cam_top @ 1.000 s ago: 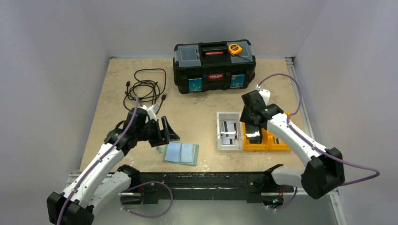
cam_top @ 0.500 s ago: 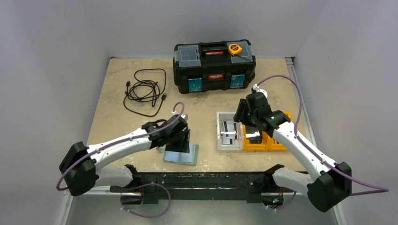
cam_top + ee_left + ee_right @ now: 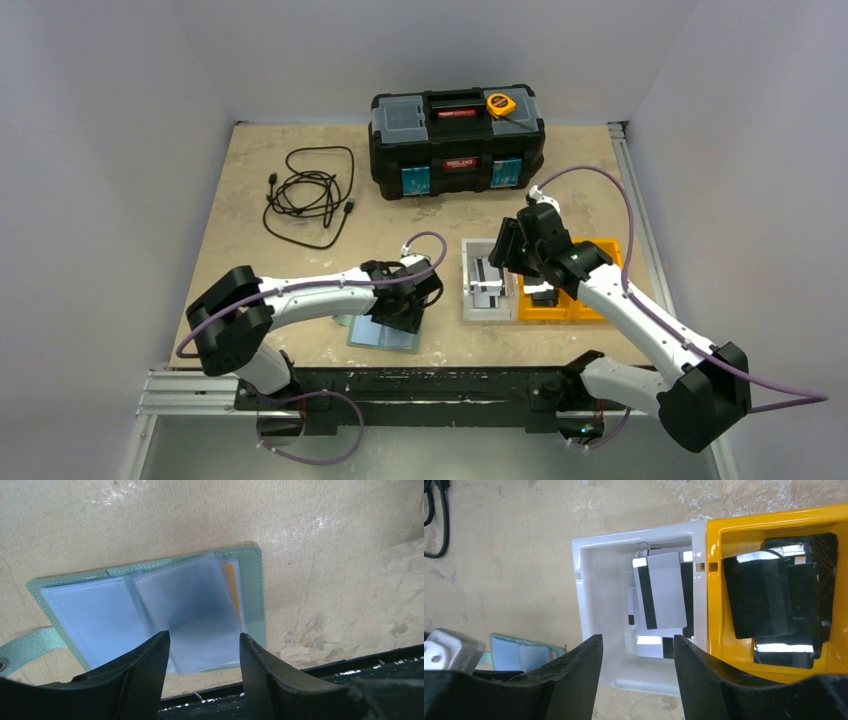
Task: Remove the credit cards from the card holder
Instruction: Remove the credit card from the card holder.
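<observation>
The teal card holder (image 3: 257,595) lies open on the table near the front edge, its pale blue pockets (image 3: 95,622) facing up. A tan-orange credit card (image 3: 230,582) shows as a thin edge in its right pocket. My left gripper (image 3: 204,636) hovers open just above that right side, with nothing between its fingers. From above, the left gripper (image 3: 403,312) covers part of the card holder (image 3: 385,339). My right gripper (image 3: 638,640) hangs open and empty over the white bin (image 3: 591,587); the top view shows this right gripper (image 3: 503,252) above the bin.
The white bin (image 3: 468,300) holds white cards with black stripes (image 3: 659,590). The orange bin (image 3: 769,522) beside it holds several black cards (image 3: 759,595). A black toolbox (image 3: 457,140) with a tape measure (image 3: 501,104) stands at the back, a coiled cable (image 3: 308,190) at back left.
My left arm came down over the card holder, and its jaws narrowed. The right gripper shifted left from the orange bin to over the white bin.
</observation>
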Controlling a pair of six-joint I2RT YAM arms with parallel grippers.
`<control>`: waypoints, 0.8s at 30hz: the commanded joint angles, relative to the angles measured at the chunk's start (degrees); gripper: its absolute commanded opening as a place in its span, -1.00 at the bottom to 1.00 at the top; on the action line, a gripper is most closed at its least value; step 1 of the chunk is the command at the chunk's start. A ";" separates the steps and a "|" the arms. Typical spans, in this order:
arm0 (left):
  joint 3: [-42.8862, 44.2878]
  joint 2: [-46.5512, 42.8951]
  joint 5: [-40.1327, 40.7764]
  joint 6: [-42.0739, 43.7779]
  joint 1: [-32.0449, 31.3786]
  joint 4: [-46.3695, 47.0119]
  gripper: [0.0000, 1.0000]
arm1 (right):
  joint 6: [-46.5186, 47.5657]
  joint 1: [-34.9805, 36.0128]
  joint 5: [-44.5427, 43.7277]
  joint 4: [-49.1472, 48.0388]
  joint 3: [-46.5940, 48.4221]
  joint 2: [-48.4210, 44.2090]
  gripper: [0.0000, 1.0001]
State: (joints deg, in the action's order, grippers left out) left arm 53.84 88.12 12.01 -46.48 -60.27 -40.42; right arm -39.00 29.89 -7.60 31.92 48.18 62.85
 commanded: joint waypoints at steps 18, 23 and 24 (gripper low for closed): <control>-2.56 8.29 3.28 -3.70 -0.93 1.99 -0.67 | -3.03 5.51 0.01 -3.42 -0.77 0.29 0.09; -4.46 3.75 1.03 -4.24 0.70 3.87 -1.00 | -3.85 6.25 1.91 -4.59 -2.03 -0.36 0.09; -4.81 2.37 0.57 -4.25 1.02 4.27 -1.00 | -4.10 6.64 2.35 -5.01 -2.30 -0.40 0.08</control>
State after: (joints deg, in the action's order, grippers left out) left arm 52.86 91.64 12.29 -49.50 -60.71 -37.45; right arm -41.71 35.40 -7.07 29.80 47.03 63.29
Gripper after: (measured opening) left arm 0.013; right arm 0.543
